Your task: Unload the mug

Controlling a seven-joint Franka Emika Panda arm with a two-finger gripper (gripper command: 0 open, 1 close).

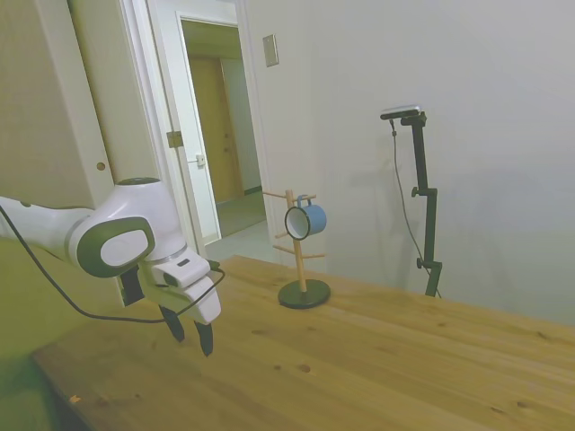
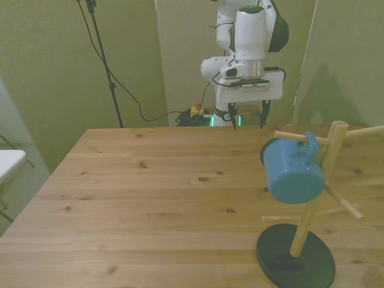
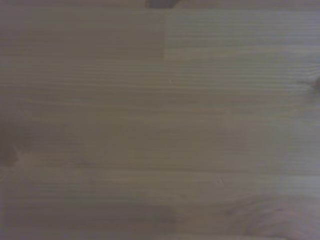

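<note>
The light-blue mug (image 1: 307, 220) (image 2: 292, 170) hangs by its handle on an upper peg of a wooden mug tree (image 1: 294, 247) (image 2: 316, 198) with a dark round base. My gripper (image 1: 190, 332) (image 2: 247, 119) hovers a little above the table, well away from the tree, near the table's far edge in the front view. Its two dark fingers stand apart with nothing between them. The wrist view holds only blurred table wood (image 3: 160, 130).
The wooden table (image 2: 150, 198) stretches between the gripper and the mug tree. The tree's bare pegs (image 2: 345, 204) stick out to the sides. An open doorway (image 1: 220, 135) lies behind the table in the side view.
</note>
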